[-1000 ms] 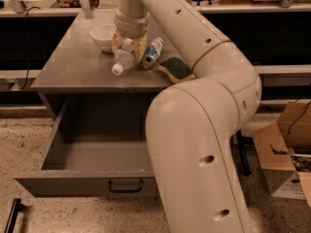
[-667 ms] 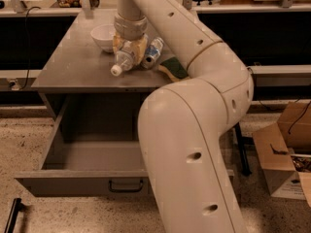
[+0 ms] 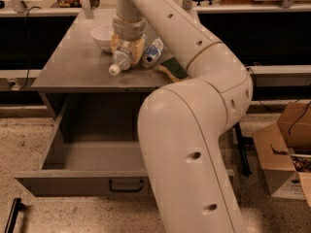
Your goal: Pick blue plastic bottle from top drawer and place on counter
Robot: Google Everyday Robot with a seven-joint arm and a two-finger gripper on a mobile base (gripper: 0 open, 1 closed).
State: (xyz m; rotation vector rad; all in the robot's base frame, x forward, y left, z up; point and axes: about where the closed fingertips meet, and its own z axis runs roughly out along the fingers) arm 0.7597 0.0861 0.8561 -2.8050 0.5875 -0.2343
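My gripper (image 3: 128, 46), at the end of the cream arm, hangs low over the flat grey metal cabinet-top surface (image 3: 73, 64). Its two yellowish fingers (image 3: 116, 42) are opening around the upper body of the small clear plastic water bottle (image 3: 122, 60), which is well out of the wide grey metal top drawer (image 3: 73, 183) that stands open and bare below. The bottle slants down toward the front edge, white screw cap (image 3: 114, 70) lowest and at or just above the surface; I cannot tell whether it touches. As I let go with the bottle this tilted, I judge its round body could roll toward that edge and drop into the drawer. A blue-and-silver metal can (image 3: 153, 52) lies just beside my gripper on one side and a white bowl (image 3: 102, 35) on the other, so opening wide or lifting away crookedly could knock either one. A green sponge (image 3: 174, 67) lies near the can. The bottle looks light, see-through and slightly crumpled, with a pale label mostly hidden by my fingers; it should give under pressure and slide easily on bare metal.
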